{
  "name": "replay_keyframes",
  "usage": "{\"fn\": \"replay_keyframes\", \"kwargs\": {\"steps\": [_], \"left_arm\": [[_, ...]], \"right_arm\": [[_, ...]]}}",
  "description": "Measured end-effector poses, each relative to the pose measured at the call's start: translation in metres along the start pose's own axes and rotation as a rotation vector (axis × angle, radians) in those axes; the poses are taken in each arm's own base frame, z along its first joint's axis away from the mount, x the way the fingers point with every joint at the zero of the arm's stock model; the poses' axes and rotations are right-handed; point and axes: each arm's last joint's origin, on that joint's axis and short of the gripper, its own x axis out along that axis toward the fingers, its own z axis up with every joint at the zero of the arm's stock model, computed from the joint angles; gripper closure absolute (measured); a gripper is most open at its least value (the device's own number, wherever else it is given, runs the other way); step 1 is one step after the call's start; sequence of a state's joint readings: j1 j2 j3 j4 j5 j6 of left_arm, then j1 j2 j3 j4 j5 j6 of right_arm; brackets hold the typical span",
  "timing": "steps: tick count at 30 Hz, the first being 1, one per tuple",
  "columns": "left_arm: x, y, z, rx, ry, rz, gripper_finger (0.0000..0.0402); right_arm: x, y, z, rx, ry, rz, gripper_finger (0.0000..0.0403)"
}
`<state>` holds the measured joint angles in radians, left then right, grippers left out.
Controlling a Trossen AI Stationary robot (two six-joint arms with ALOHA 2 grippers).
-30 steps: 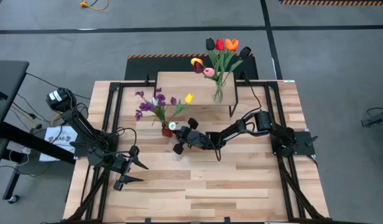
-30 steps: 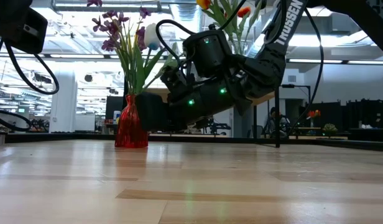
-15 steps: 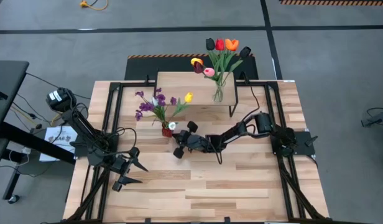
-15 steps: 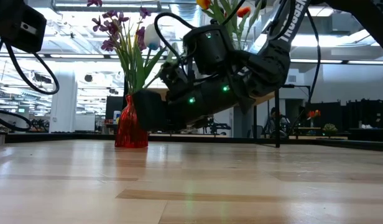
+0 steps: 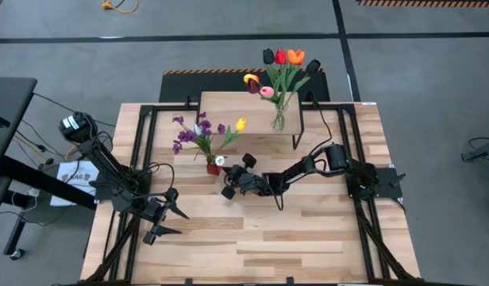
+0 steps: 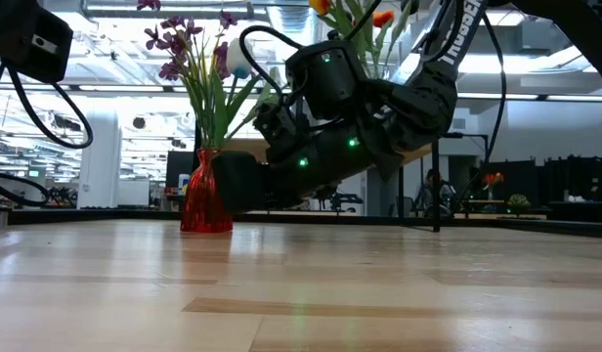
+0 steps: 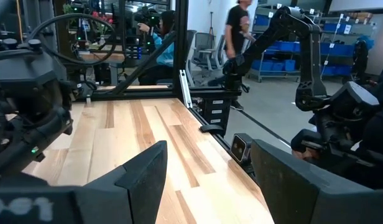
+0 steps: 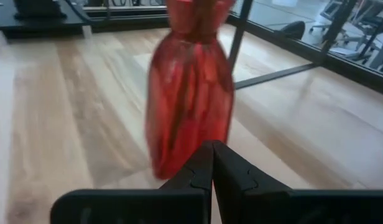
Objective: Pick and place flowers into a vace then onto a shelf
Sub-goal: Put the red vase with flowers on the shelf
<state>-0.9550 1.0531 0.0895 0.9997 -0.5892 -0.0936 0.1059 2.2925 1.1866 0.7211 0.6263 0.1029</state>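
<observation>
A small red vase (image 5: 213,168) (image 8: 188,93) stands upright on its base on the table, in front of the shelf (image 5: 236,111). It holds purple blossoms (image 5: 193,133), a yellow tulip (image 5: 241,125) and a white one. My right gripper (image 8: 212,149) (image 6: 225,186) is shut. It points nearly level at the vase's lower body from the table's right. A clear vase (image 5: 278,121) of tulips (image 5: 283,67) stands on the shelf. My left gripper (image 5: 171,216) (image 7: 207,180) waits open near the table's left edge, with nothing between its fingers. My right gripper has its shut fingertips (image 8: 204,163) at the lower body of the red vase (image 8: 179,158), coming nearly level from the table's right. I cannot tell whether they touch the glass or stop just short of it. The vase stands upright on the table.
The shelf stands on thin black legs (image 5: 297,141) at the far middle of the table. Black frame rails (image 5: 145,135) run along both sides. Bare planks (image 5: 252,238) lie toward the near edge. People show in the room beyond the table (image 7: 241,25).
My right gripper has turned a little at the wrist while staying beside the red vase. The vase and its flowers have kept their place.
</observation>
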Motion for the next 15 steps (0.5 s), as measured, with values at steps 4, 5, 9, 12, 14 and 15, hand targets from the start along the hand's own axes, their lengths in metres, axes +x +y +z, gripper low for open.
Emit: {"fn": "replay_keyframes", "kwargs": {"steps": [4,5,9,12,14,15], "left_arm": [[0.0,0.0,0.0,0.0,0.0,0.0,0.0179],[0.0,0.0,0.0,0.0,0.0,0.0,0.0179],[0.0,0.0,0.0,0.0,0.0,0.0,0.0179],[0.0,0.0,0.0,0.0,0.0,0.0,0.0179],[0.0,0.0,0.0,0.0,0.0,0.0,0.0179],[0.0,0.0,0.0,0.0,0.0,0.0,0.0179]], "right_arm": [[0.004,-0.006,0.0,-0.004,0.005,-0.016,0.0403],[0.005,-0.008,0.0,-0.004,0.006,-0.02,0.0403],[0.011,-0.015,0.0,-0.01,0.011,-0.014,0.0403],[0.014,-0.019,0.002,-0.004,0.001,0.01,0.0403],[0.015,-0.021,0.003,-0.008,-0.007,0.017,0.0403],[0.016,-0.022,0.003,-0.014,-0.007,0.017,0.0403]]}}
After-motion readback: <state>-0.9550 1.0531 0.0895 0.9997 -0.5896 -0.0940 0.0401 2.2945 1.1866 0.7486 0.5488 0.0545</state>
